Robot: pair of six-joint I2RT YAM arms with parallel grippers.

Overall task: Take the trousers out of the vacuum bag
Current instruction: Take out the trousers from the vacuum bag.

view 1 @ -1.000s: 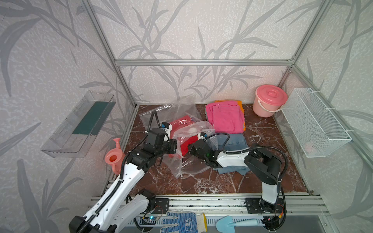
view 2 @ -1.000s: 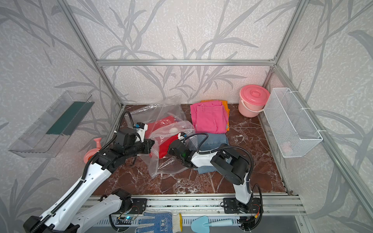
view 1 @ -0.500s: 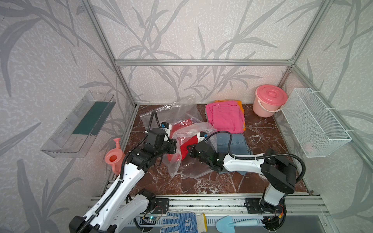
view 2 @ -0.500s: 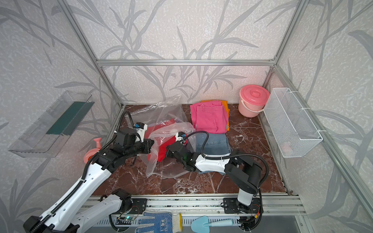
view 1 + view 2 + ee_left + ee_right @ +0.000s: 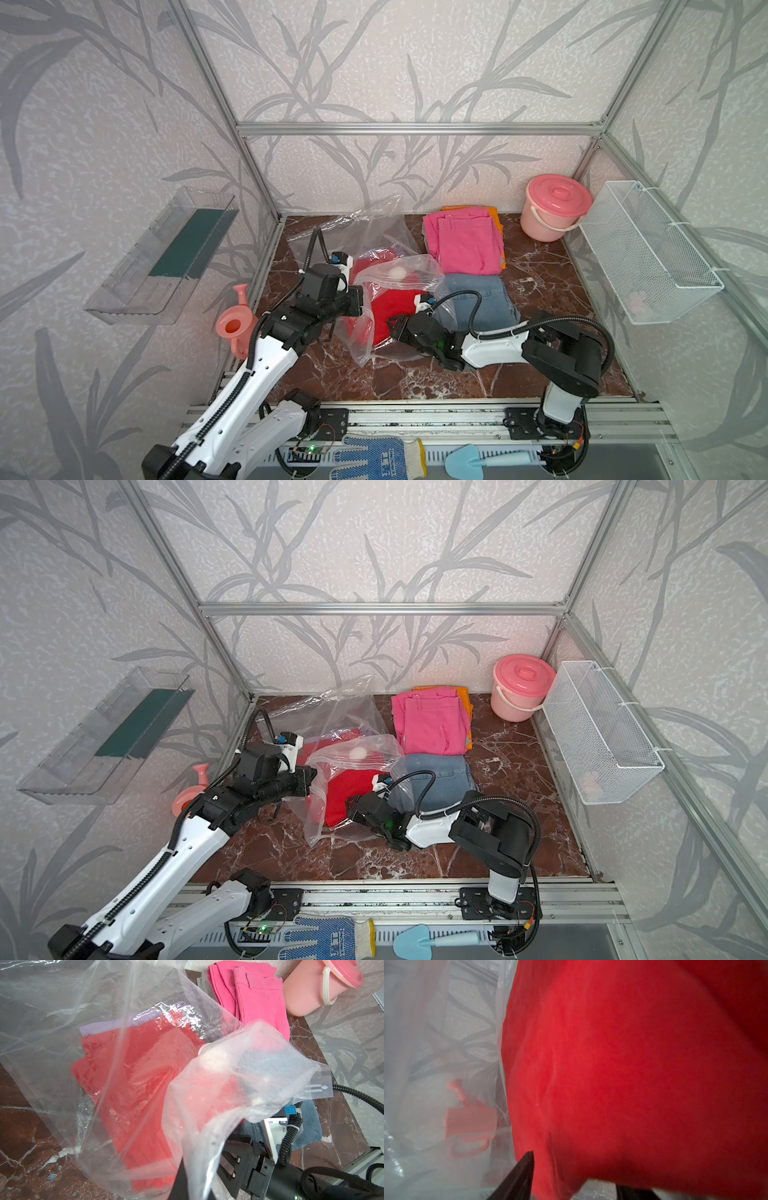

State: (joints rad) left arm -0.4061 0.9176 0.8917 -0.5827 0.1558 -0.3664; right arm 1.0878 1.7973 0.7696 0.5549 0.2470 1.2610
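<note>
The vacuum bag [image 5: 361,237] lies crumpled at the left of the floor, its white valve [image 5: 397,272] facing up. Red trousers [image 5: 395,307] fill its mouth, with a lilac pair [image 5: 124,1022] under them. My left gripper [image 5: 359,301] is shut on the bag's upper edge and holds it lifted [image 5: 199,1147]. At the bag's mouth my right gripper [image 5: 395,326] is open, its dark fingers [image 5: 519,1178] standing either side of the red trousers' edge [image 5: 612,1064]. Outside the bag lie pink trousers [image 5: 465,241] on an orange pair [image 5: 496,216], and a denim pair [image 5: 486,299].
A pink lidded bucket [image 5: 555,212] stands at the back right, beside a white wire basket [image 5: 648,253] on the right wall. A clear tray [image 5: 166,257] hangs on the left wall above a pink watering can [image 5: 237,328]. A dotted glove [image 5: 374,457] and a blue trowel [image 5: 478,459] lie beyond the front rail.
My right gripper has gone from shut to open and moved toward the front rail, to the red trousers at the bag's mouth. The left gripper keeps its hold on the bag.
</note>
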